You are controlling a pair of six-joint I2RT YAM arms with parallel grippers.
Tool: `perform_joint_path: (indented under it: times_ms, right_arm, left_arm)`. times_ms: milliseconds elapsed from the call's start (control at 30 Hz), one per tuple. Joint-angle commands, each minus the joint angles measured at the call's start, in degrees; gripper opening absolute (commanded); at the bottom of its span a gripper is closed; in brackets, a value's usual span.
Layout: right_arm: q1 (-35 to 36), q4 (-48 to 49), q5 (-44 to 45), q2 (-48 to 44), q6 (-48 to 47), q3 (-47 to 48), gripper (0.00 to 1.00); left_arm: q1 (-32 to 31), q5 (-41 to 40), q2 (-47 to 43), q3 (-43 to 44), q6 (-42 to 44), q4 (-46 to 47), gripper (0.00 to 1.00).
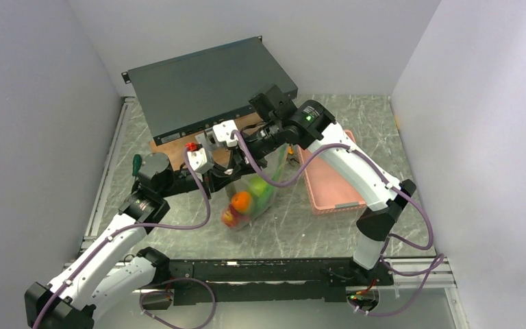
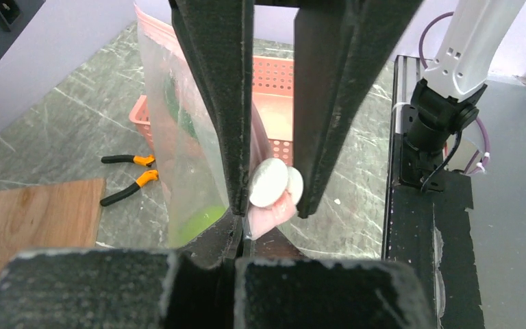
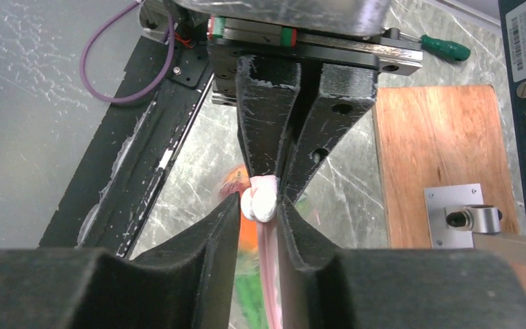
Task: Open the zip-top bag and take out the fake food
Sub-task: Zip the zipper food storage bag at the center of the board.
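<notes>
The bag (image 2: 178, 137) hangs below my two grippers. It is clear plastic with a pink top edge, and the fake food (image 1: 245, 201) sits low inside it: orange, green and red pieces. My left gripper (image 2: 241, 229) is closed on the bag's top edge. My right gripper (image 3: 260, 201) pinches the same edge from the opposite side, its fingertips almost meeting the left ones. Just beyond the bag, away from the left gripper, lies the pink basket (image 1: 332, 181). The pliers (image 2: 131, 179) lie close by on the counter (image 1: 301, 229). Under the grippers, toward the arm bases, I see bare counter.
</notes>
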Motion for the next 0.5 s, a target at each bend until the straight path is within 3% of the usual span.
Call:
perform_joint_path:
  times_ms: [0,267,333,433,467]
  right_arm:
    - [-0.09,1.99,0.55,-1.37,1.68,0.54,0.23]
    - [-0.21,4.02,2.35,-1.20,4.20,0.45,0.04]
    - [-0.69,4.87,2.40,-1.17,5.32,0.04,0.02]
    - [-1.44,5.29,1.37,-1.24,6.39,0.01,0.01]
    - [-1.54,5.29,1.17,-1.31,6.50,-0.01,0.01]
  left_arm:
    - [0.54,2.51,-0.25,2.21,-2.05,4.09,0.00]
    - [0.74,4.08,-0.19,3.30,0.46,1.63,0.01]
    - [0.71,6.11,-0.80,3.91,3.51,-0.46,0.18]
    - [0.73,5.68,-3.03,3.05,5.55,-1.39,0.60]
    - [0.75,4.90,-3.97,2.45,5.84,-0.98,0.69]
